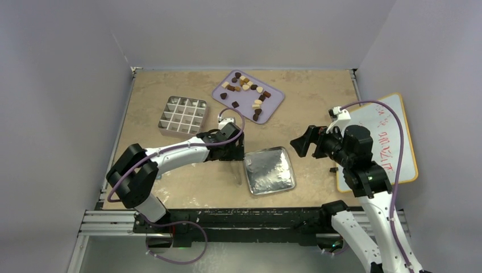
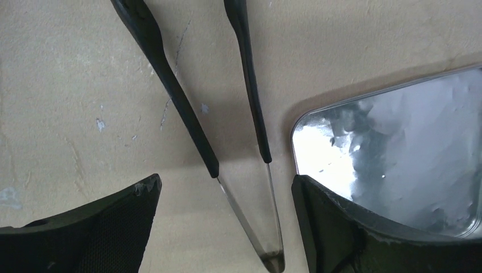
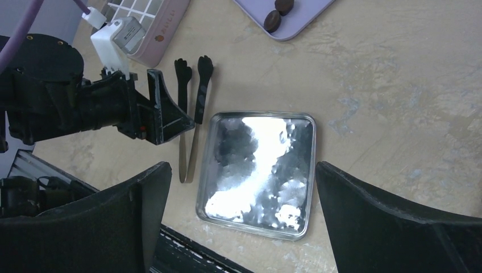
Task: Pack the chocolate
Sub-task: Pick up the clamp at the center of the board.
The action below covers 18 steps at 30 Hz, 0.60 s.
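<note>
Several small dark, brown and cream pieces of chocolate [image 1: 248, 90] lie on a lilac tray [image 1: 275, 102] at the back of the table; two dark pieces [image 3: 273, 20] show in the right wrist view. My left gripper [image 2: 226, 181] is open, low over the table, with black-handled tweezers [image 2: 187, 119] lying between its fingers, untouched. The left gripper [image 1: 230, 149] sits just left of a shiny metal lid [image 1: 269, 170]. My right gripper [image 3: 243, 170] is open and empty, held up beside that lid [image 3: 258, 165]; from above the right gripper [image 1: 304, 142] is to the lid's upper right.
A box divided into square compartments [image 1: 182, 115] stands left of the lilac tray. A whiteboard with an orange rim [image 1: 392, 142] lies at the right edge, under the right arm. The table's front rail [image 1: 227, 219] runs along the near edge.
</note>
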Each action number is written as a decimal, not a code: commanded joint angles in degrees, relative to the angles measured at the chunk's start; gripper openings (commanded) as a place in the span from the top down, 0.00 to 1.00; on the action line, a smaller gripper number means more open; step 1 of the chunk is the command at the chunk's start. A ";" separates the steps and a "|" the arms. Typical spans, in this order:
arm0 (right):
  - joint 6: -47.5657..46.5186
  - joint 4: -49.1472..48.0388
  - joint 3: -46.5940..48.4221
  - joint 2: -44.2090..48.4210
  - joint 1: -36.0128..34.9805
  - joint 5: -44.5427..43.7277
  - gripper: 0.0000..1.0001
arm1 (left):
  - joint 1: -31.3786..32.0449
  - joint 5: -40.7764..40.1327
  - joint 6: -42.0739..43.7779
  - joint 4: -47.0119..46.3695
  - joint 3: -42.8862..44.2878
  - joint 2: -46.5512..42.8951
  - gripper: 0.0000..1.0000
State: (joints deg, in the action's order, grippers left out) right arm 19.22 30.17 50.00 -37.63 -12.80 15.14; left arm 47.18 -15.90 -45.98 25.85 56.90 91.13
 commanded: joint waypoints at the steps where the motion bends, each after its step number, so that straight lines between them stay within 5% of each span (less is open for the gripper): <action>1: -0.35 0.24 -0.34 1.47 0.00 0.34 0.01 | 0.19 -1.43 -0.97 -4.79 1.98 0.73 0.17; 18: -0.94 1.69 0.36 -0.11 0.00 -1.50 0.01 | 0.11 -1.58 -0.86 -0.78 -0.95 2.60 0.32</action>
State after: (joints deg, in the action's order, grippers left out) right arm 19.18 31.27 49.98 -37.39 -12.78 14.46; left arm 47.18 -15.79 -46.94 24.01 57.01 97.25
